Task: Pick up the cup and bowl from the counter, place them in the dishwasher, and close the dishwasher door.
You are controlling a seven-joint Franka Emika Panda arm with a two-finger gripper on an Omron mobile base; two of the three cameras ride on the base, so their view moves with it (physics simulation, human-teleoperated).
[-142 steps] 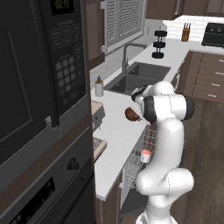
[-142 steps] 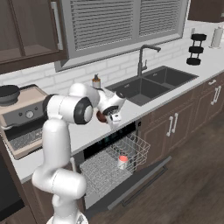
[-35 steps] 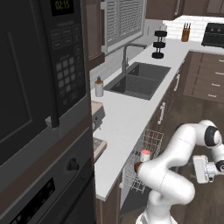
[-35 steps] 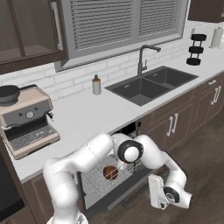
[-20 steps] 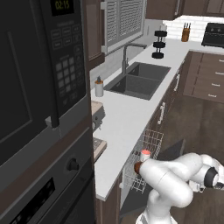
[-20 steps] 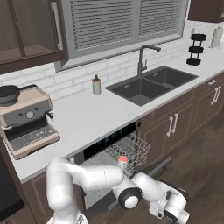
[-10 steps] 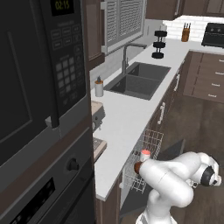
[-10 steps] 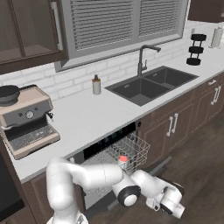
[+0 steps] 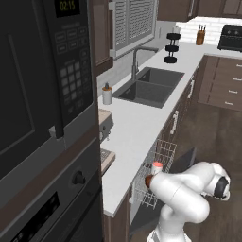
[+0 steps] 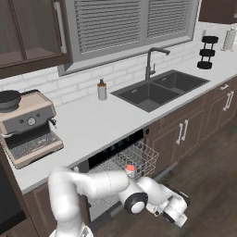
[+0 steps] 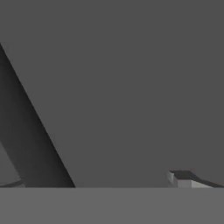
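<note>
Far to the left of the jaws and well above them, an espresso machine (image 10: 28, 126) stands on the counter (image 10: 95, 122), with a dark pan (image 10: 9, 99) on top of it. Further right, still above and behind the jaws, a small grey bottle (image 10: 102, 90) with a brown cap stands by the backsplash, just left of the double sink (image 10: 157, 90) and its faucet (image 10: 150, 58). Below the counter edge the dishwasher (image 10: 113, 155) is open, and its pale wire rack (image 10: 139, 159) is drawn out toward the room. The cup (image 10: 130, 169) sits upright in that rack, up and to the left of the jaws, and the left base view shows it there too, with its red showing at the top. The bowl (image 9: 148, 181) shows as a dark reddish-brown shape low in the rack, just below the cup and right beside the white arm (image 10: 92, 183). The arm is folded low in front of the rack, so its wrist end hangs near the floor on the right, and there the dishwasher door (image 9: 187, 159) appears as a dark panel tilted up partway behind it. In the hand view a flat dark grey surface (image 11: 131, 87) lies close ahead of the jaws, with a darker band (image 11: 30, 144) slanting across its left side. I cannot tell from these views whether the jaws are parted or closed. Well off to the right on the counter stands a black tiered stand (image 10: 206, 52).
</note>
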